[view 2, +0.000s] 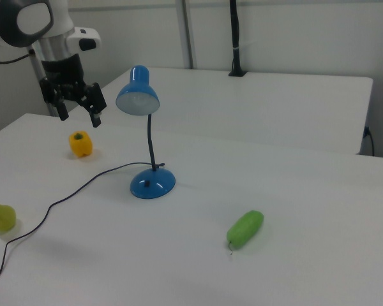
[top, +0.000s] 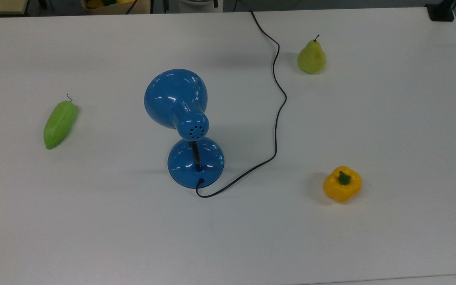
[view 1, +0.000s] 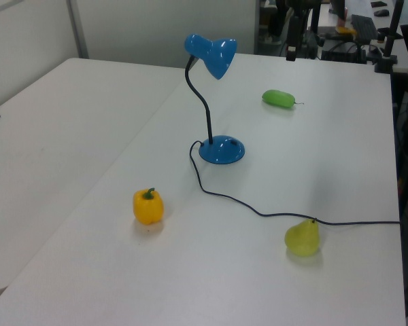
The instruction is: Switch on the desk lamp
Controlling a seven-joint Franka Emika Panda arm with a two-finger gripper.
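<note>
Still short of the switch

Jaws spread wide, holding nothing, gripper (view 2: 77,106) hanging high above the table (view 2: 293,191). Desk lamp (view 2: 147,137) below and to the right view's right, well apart. Probably raised to clear the shade before descending to the base.

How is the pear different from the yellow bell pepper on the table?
The pear is yellow-green and tapers to a thin dark stem; the bell pepper is bright yellow, squat and lobed, with a thick green stem. The lamp's cord runs right beside the pear in the left view, well clear of the pepper. Both sit stem up.
</note>
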